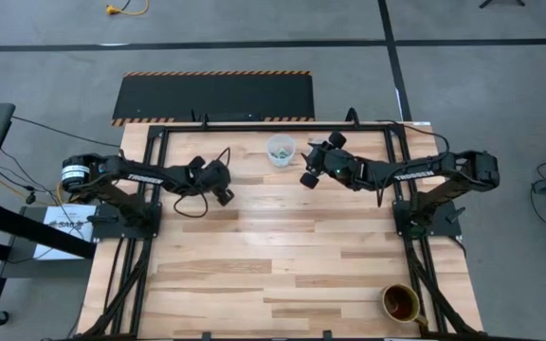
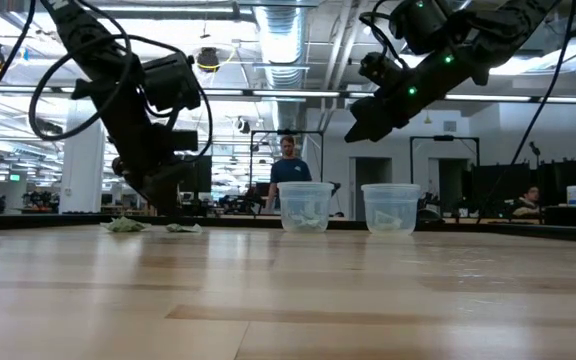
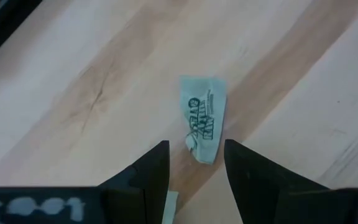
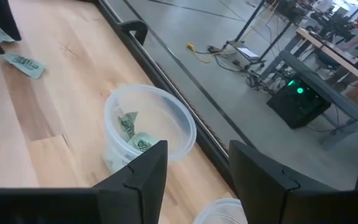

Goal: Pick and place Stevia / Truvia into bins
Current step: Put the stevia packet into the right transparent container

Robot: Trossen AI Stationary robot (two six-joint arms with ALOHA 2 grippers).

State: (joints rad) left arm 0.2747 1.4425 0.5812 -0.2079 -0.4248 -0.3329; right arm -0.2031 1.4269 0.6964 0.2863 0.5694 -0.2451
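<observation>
A pale green and white packet [image 3: 202, 118] lies flat on the wood. My left gripper [image 3: 196, 146] is open and low over the table [image 1: 224, 195], with its fingers on either side of the packet's near end. A scrap of a second packet [image 3: 169, 205] shows below the fingers. In the low view two packets [image 2: 125, 226] [image 2: 183, 228] lie by this arm. Two clear cups [image 2: 305, 207] [image 2: 391, 207] stand at the far edge. My right gripper [image 4: 197, 146] hovers open and empty above them [image 1: 308, 177]. One cup [image 4: 148, 130] holds a few packets [image 4: 132, 134].
An amber cup [image 1: 401, 303] stands near the table's near right corner. A black rail [image 4: 132, 28] runs along the far edge behind the cups. Another packet [image 4: 23, 62] lies on the wood toward the left arm. A person [image 2: 288, 165] stands in the room beyond.
</observation>
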